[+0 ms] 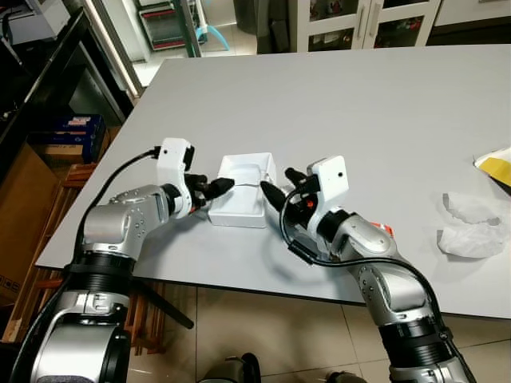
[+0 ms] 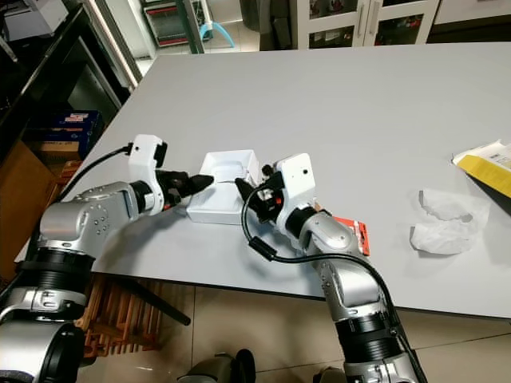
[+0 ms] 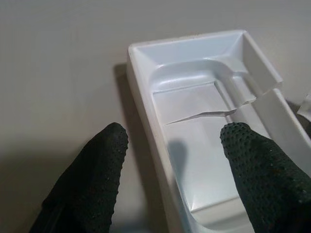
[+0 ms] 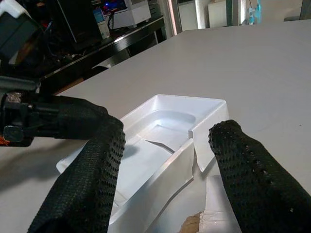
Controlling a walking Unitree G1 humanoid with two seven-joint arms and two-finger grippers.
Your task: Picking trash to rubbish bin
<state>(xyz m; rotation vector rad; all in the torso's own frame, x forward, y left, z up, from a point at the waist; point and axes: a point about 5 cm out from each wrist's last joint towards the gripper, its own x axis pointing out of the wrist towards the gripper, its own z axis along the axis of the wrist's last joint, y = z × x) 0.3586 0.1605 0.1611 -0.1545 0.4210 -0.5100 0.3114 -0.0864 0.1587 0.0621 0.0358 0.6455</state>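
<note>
Early in the task by the look of it: white plastic tray (image 1: pixel 242 194) not yet lifted, flat on the grey table (image 1: pixel 359 104) near its front edge, crumpled white wrapper (image 1: pixel 471 227) well off to the tray's right, no bin to be seen. Left gripper (image 1: pixel 214 190) reached in at the tray's left wall, fingers spread astride that wall, one outside, one inside. Right gripper (image 1: pixel 275 190) angled in at the tray's right side, fingers spread around its torn wall, nothing pinched.

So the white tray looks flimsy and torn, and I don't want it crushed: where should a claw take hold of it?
Probably the white tray's left long wall, coming in from the robot's left. The left claw already straddles that upright rim, one finger outside and one inside. The right wall is torn, so the right claw has a weaker hold there.
</note>
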